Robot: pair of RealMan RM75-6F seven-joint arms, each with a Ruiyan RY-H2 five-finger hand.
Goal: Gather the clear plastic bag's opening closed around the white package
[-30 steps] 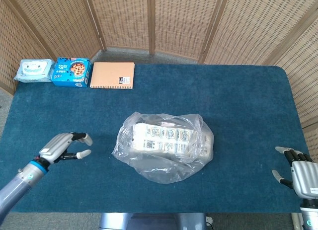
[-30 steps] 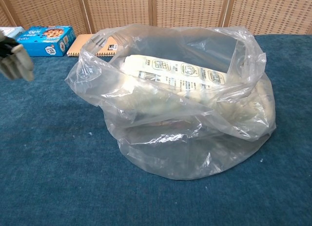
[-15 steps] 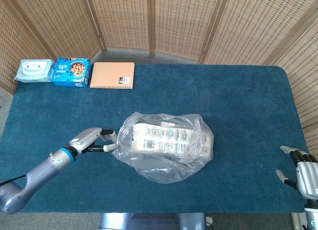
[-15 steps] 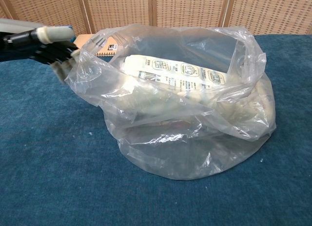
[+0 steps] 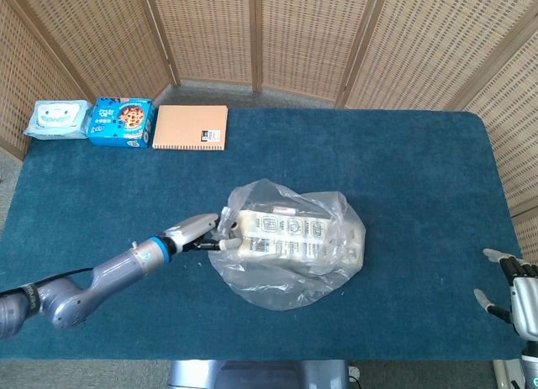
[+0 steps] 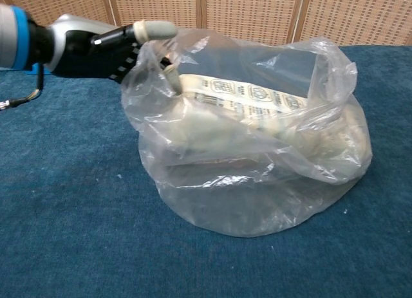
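Right now the left hand (image 5: 202,232) is at the left side of the clear plastic bag (image 5: 290,275), its fingers (image 6: 154,29) still open at the rim of the opening; the chest view shows one finger lying over the top of the rim and another tucked behind the plastic. Inside the bag lies the white package (image 5: 282,236), flat, its printed labels facing up, with the bag's mouth loose and gaping above it. Bag and package sit near the middle of the blue table (image 5: 403,179), a little toward the front edge. The right hand (image 5: 519,298) hovers at the table's front right corner, well apart from the bag, fingers spread and holding nothing. Along the back left edge stand a pack of wipes (image 5: 56,119), a blue box (image 5: 120,121) and an orange notebook (image 5: 191,127), side by side.
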